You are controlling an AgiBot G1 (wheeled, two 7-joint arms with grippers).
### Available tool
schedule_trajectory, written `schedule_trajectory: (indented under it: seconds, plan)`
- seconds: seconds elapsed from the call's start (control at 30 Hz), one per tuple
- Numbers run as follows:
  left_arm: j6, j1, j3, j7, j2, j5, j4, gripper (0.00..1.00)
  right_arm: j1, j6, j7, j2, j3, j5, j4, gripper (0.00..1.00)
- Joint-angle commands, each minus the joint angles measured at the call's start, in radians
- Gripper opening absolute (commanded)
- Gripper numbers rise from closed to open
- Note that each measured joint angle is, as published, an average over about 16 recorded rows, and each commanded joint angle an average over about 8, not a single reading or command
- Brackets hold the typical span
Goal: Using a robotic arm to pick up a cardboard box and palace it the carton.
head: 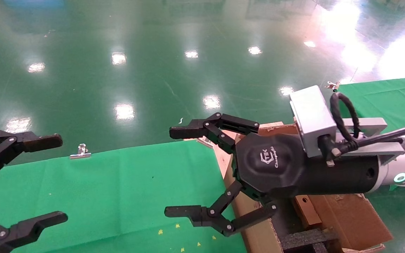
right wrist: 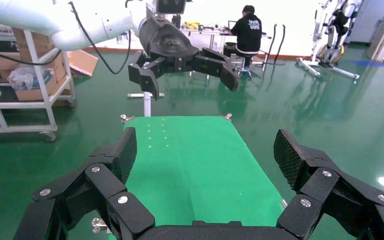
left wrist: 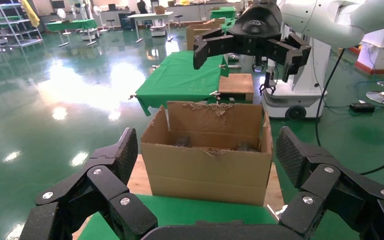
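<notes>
My right gripper (head: 172,172), black with a white logo on the white arm, is open and empty. It hovers over the near end of the green table (head: 100,189), just past the carton's edge. The carton (head: 353,218) stands under the right arm, with black foam (head: 304,239) inside. The small cardboard box (head: 306,211) with its round hole lies inside the carton beside the foam, partly hidden by the arm. The left wrist view shows the carton (left wrist: 207,172) with torn flaps, and the right gripper (left wrist: 247,57) above it. My left gripper (head: 59,179) is open and empty at the table's left.
A second green-covered table (head: 381,102) stands at the back right. Metal clips (head: 80,151) hold the cloth at the table's far edge. Glossy green floor lies beyond. The right wrist view shows the bare green tabletop (right wrist: 195,165) and the left gripper (right wrist: 185,70) beyond it.
</notes>
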Motion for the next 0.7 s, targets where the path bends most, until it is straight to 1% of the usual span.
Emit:
schedule_trajectory:
  seconds: [0.03, 0.7]
  plan:
    - [0.000, 0.000, 0.000, 0.000, 0.000, 0.000, 0.000, 1.00, 0.004, 0.005, 0.004, 0.001, -0.007, -0.004, 0.000, 1.00]
    - [0.000, 0.000, 0.000, 0.000, 0.000, 0.000, 0.000, 1.00, 0.018, 0.021, 0.017, 0.004, -0.029, -0.021, 0.002, 1.00]
